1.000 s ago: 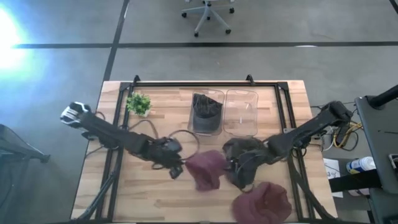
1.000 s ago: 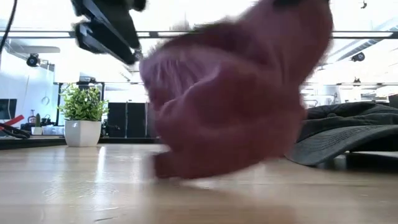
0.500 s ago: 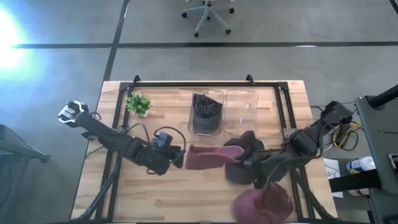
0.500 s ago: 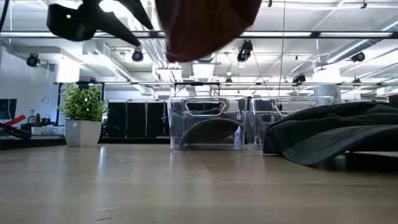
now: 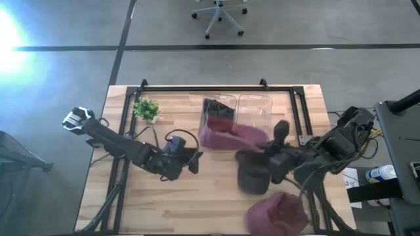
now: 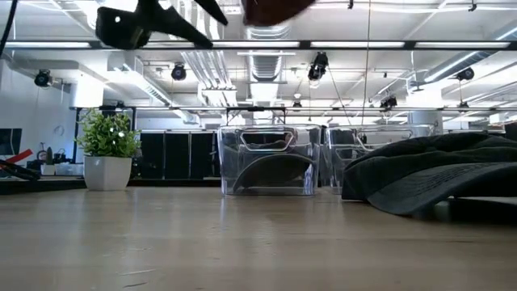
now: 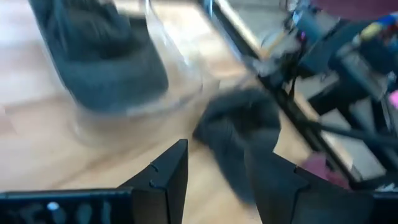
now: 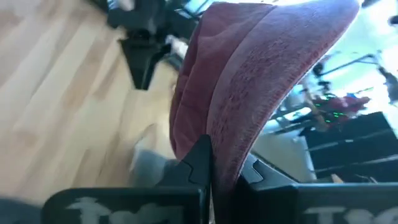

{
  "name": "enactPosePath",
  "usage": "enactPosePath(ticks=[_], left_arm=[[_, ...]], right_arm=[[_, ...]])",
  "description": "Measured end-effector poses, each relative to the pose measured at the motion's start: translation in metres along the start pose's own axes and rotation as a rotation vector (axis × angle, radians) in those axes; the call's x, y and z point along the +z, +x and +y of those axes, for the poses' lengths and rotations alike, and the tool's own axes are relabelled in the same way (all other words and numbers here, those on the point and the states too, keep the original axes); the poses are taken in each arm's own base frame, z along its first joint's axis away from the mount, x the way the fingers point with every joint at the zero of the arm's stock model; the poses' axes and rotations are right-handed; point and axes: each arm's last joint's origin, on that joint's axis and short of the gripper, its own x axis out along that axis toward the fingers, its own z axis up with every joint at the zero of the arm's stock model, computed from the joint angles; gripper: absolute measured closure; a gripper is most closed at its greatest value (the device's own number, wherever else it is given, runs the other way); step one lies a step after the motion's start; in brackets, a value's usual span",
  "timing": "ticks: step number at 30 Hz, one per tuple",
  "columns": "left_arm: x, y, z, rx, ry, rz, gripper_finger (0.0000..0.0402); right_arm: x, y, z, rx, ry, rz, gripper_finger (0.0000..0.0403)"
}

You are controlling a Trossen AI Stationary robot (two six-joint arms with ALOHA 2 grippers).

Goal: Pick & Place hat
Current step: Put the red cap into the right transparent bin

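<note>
A maroon knit hat [image 5: 230, 136] hangs in the air over the two clear bins, and its lower edge [image 6: 271, 8] shows at the top of the low view. My right gripper [image 5: 272, 137] is shut on it at its right end. My left gripper [image 5: 190, 160] is open above mid-table, left of the hat and apart from it. A dark grey hat [image 5: 252, 172] lies flat on the table below the right arm. A second maroon hat [image 5: 277, 213] lies near the table's near edge. My right gripper pinches the maroon hat between its two fingers [image 8: 202, 158] at an edge of the knit [image 8: 227, 140]; one layer or several, I cannot tell. The hat is lifted clear of the table and reaches out ahead of the fingers, toward the table's left, above the bins.
Two clear bins stand side by side at the far middle: the left one [image 5: 226, 99] holds a dark hat, the right one [image 5: 257, 108] shows nothing inside. A small potted plant [image 5: 146, 108] stands at the far left. Black rails run along the table's left, right and far sides.
The maroon hat has risen off the table and travelled toward the far edge, from mid-table to above the bins, carried by my right gripper. Half a second ago it stretched between both grippers; now it is apart from my left gripper, which has stayed near mid-table.
</note>
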Motion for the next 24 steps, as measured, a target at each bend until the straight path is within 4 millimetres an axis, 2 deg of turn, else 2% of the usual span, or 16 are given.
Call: enactPosePath(ticks=[2, 5, 8, 12, 15, 19, 24], left_arm=[[0.009, -0.006, 0.000, 0.005, -0.003, -0.074, 0.0251], [0.025, -0.017, 0.001, 0.008, -0.022, -0.178, 0.0251], [0.044, -0.018, 0.000, -0.040, -0.023, -0.176, 0.0251], [0.060, -0.008, -0.006, -0.167, 0.009, -0.119, 0.0251], [0.071, -0.007, -0.013, -0.264, 0.057, -0.140, 0.0251], [0.077, -0.012, -0.017, -0.350, 0.153, -0.135, 0.0251], [0.073, -0.011, -0.019, -0.436, 0.146, -0.044, 0.0251]], right_arm=[[0.005, -0.005, -0.005, -0.006, 0.029, -0.025, 0.0390], [0.013, -0.005, 0.001, 0.006, -0.003, -0.039, 0.0390], [0.023, 0.004, 0.017, 0.015, -0.148, -0.039, 0.0390], [0.038, 0.018, 0.035, 0.010, -0.346, -0.039, 0.0390], [0.042, 0.028, 0.048, 0.019, -0.475, -0.015, 0.0390], [0.037, 0.036, 0.062, 0.049, -0.618, 0.044, 0.0390], [0.037, 0.041, 0.069, -0.002, -0.664, 0.079, 0.0390]])
